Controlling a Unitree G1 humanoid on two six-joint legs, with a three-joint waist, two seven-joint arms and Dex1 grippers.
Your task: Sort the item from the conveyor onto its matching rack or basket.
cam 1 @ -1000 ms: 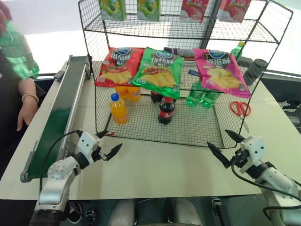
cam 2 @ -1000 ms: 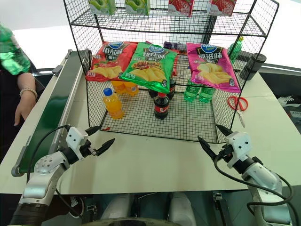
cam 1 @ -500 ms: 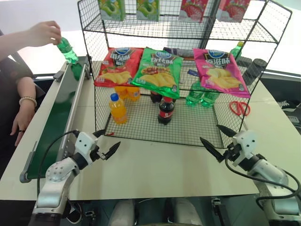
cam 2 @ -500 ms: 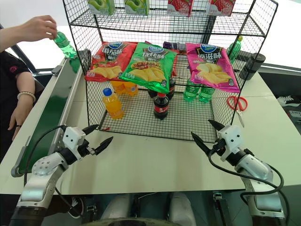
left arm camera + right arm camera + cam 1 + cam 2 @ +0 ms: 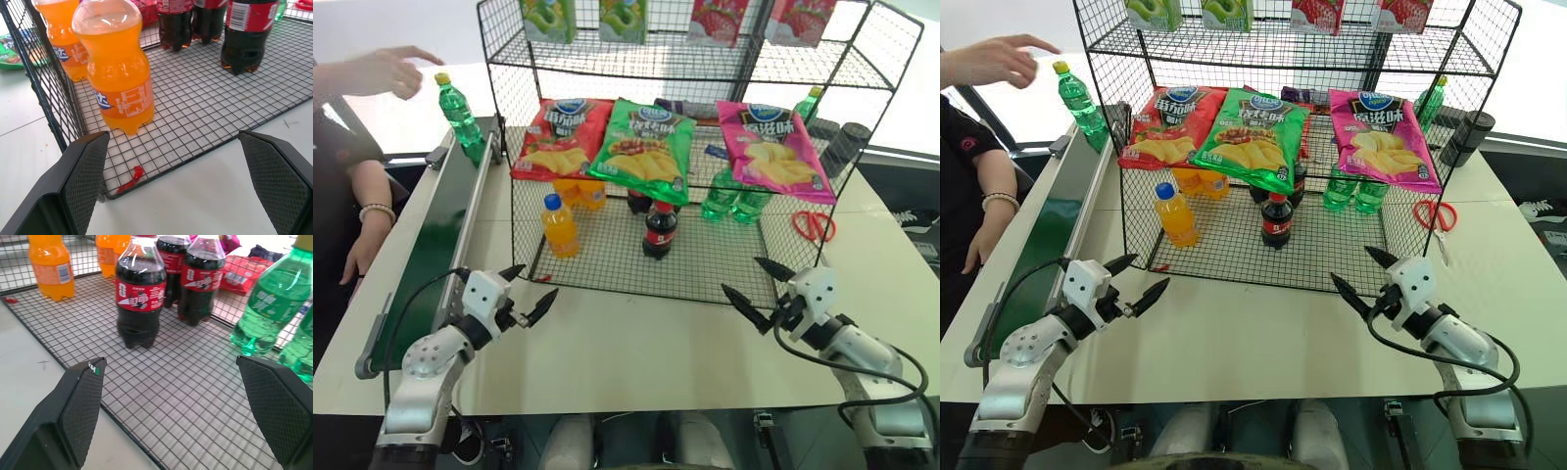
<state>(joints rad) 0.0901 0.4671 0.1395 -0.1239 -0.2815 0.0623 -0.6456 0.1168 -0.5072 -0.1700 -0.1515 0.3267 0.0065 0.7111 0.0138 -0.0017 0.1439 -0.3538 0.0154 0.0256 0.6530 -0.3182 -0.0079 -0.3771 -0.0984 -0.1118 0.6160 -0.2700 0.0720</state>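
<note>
Now, in the left eye view, the green soda bottle [image 5: 460, 116] is standing upright on the conveyor [image 5: 431, 245] at its far end, just beside the rack's far left corner. Half a second ago a person was holding it above the belt; the person's hand [image 5: 386, 70] is now hovering open just beside the yellow cap, not touching it. That means the item has just been delivered and is waiting for pickup, probably a job for the left arm, since the belt is running along the bench's left edge. The left gripper [image 5: 529, 289] is hanging near the rack's near left corner with its fingers wide apart and nothing between them. The right gripper [image 5: 757, 283] is sitting near the rack's near right corner, likewise spread and empty.

In the right eye view, the black wire rack [image 5: 1234, 269] is occupying the middle of the white bench [image 5: 1263, 343]. Red scissors [image 5: 1433, 217] are lying near the bench's right edge. Bright window light is filling the room behind.

In the left wrist view, an orange-juice bottle [image 5: 117, 73] is standing inside the basket's near left corner, with a small red scrap [image 5: 131, 178] lying at the mesh edge.

In the right wrist view, cola bottles [image 5: 141, 296] are standing mid-basket, and two green bottles [image 5: 268, 308] like the item are standing together toward the basket's right side, which looks like the matching spot.
</note>
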